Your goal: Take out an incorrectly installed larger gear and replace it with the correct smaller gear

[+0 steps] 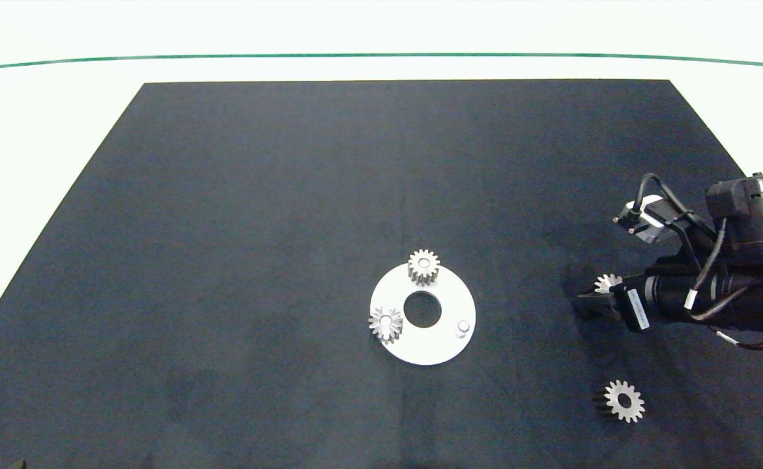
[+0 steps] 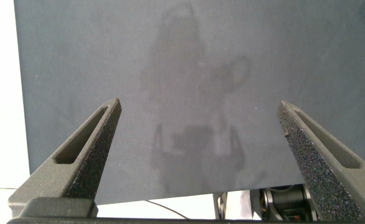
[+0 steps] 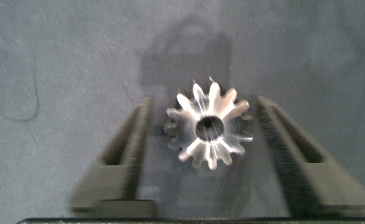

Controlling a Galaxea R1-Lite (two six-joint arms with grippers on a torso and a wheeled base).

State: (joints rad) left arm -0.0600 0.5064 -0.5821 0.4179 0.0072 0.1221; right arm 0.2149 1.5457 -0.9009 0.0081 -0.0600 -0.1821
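Head view, right side of the frame: right gripper (image 1: 591,303) low over the dark mat (image 1: 257,228), with the larger gear (image 1: 608,283) between its fingers. Right wrist view: jaws apart, a gap on each side of that gear, so apparently lying on the mat rather than clamped (blurred, hence hard to say for sure). Removal done, judging by the bare peg (image 1: 463,326) on the white disc (image 1: 433,348) at centre, beside a seated top gear (image 1: 423,266) and left gear (image 1: 386,324). Left to do: fetching the smaller gear (image 1: 624,400), loose at lower right, and seating it on that peg. Plenty of open mat between that gear and the disc; mat edges well away. Left gripper (image 2: 198,106) outside the head view, jaws wide apart over bare mat.
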